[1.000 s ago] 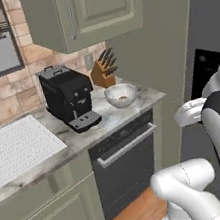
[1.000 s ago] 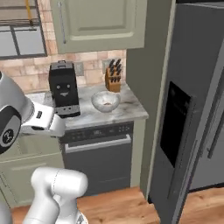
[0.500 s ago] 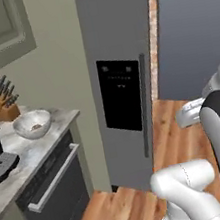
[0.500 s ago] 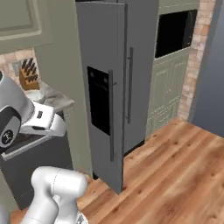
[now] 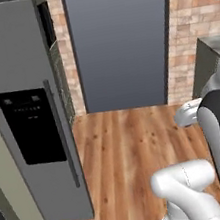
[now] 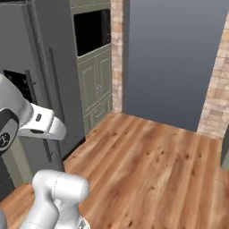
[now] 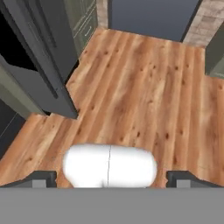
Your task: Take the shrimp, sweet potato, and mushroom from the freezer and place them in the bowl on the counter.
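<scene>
Clearly, with my claw [image 7: 109, 178] spread wide and empty over the wooden floor [image 7: 140, 96], I judge the partly open freezer [image 5: 30, 120] on my left stiff and heavy to swing, best taken by its long vertical bar handle [image 5: 62, 135].
</scene>
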